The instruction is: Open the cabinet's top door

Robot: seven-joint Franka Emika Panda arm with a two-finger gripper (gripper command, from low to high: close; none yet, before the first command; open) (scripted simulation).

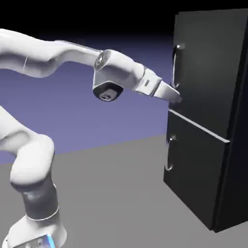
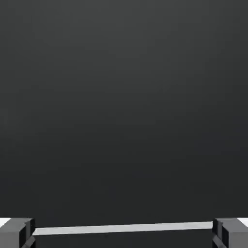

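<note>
Against the blue-violet backdrop, our fingers [image 1: 177, 98] stand wide just at the lower end of the top door's [image 1: 206, 63] handle [image 2: 123, 228], which crosses between them, so closing off-centre could, we judge, let it slip out.

My arm [image 1: 53, 58] wears smooth, glossy white plastic. The cabinet [image 1: 213, 145] is matt black; its top door [image 2: 124, 106] fills my hand view, flat and dull. Its handle [image 2: 124, 227] looks like satiny silver metal. The table [image 1: 116, 193] is plain matt grey.
</note>
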